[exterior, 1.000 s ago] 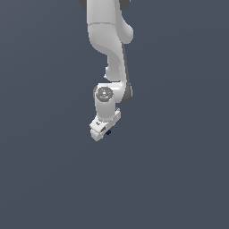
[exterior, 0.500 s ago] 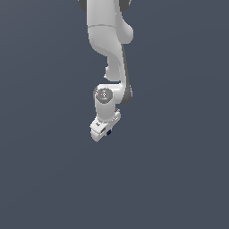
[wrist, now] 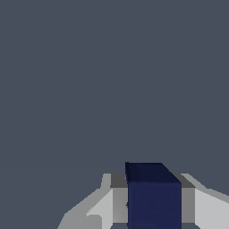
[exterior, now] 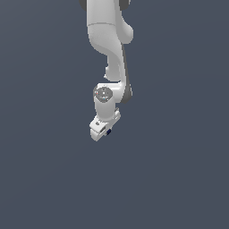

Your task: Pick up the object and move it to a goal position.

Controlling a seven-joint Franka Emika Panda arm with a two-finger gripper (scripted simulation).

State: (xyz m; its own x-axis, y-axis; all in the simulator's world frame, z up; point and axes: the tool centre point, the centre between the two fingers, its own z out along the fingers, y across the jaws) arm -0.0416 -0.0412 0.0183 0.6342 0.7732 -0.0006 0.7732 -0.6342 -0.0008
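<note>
From the exterior view, the white gripper (exterior: 102, 130) hangs over bare grey ground, a speck of navy cube (exterior: 108, 131) at its tip. In the wrist view the fingers (wrist: 103, 206) are clamped on its flat opposite faces; it looks rigid, light and easily carried.

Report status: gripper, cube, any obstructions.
Gripper shut on the navy cube, fingers flanking it on both sides. Cube just visible at the gripper in the exterior view. Nothing in the way in either view.
</note>
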